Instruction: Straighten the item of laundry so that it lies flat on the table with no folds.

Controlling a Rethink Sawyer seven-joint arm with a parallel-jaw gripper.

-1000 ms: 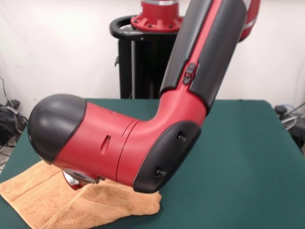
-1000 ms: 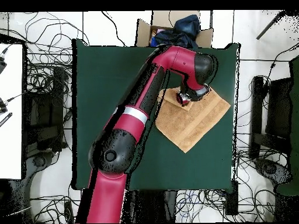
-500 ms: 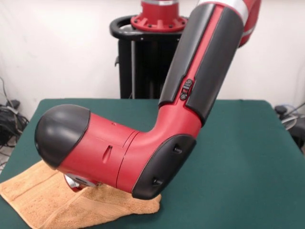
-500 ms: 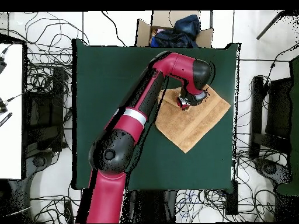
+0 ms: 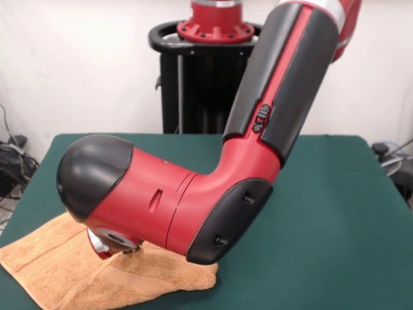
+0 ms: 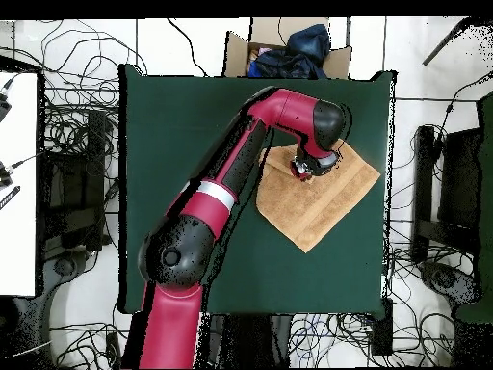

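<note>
The item of laundry (image 5: pixel 55 274) is a peach-tan towel lying at the table's near left corner in the front view, with a raised fold ridge across it. From overhead the towel (image 6: pixel 323 198) shows as a slanted rectangle on the right half of the dark green table (image 6: pixel 173 145). My gripper (image 5: pixel 115 248) hangs under the red wrist, low over the towel's middle. In the overhead view the gripper (image 6: pixel 303 170) is over the towel's upper left part. The wrist hides whether it is open or shut, and whether it touches the cloth.
The bulky red and black forearm (image 5: pixel 193 206) hangs low across the table (image 5: pixel 322 219) and hides part of the towel. A cardboard box (image 6: pixel 289 48) holding dark blue cloth stands just beyond the table's top edge in the overhead view. Cables cover the floor around.
In the front view the wrist and forearm have shifted a little to the right over the towel. The towel's outline looks the same.
</note>
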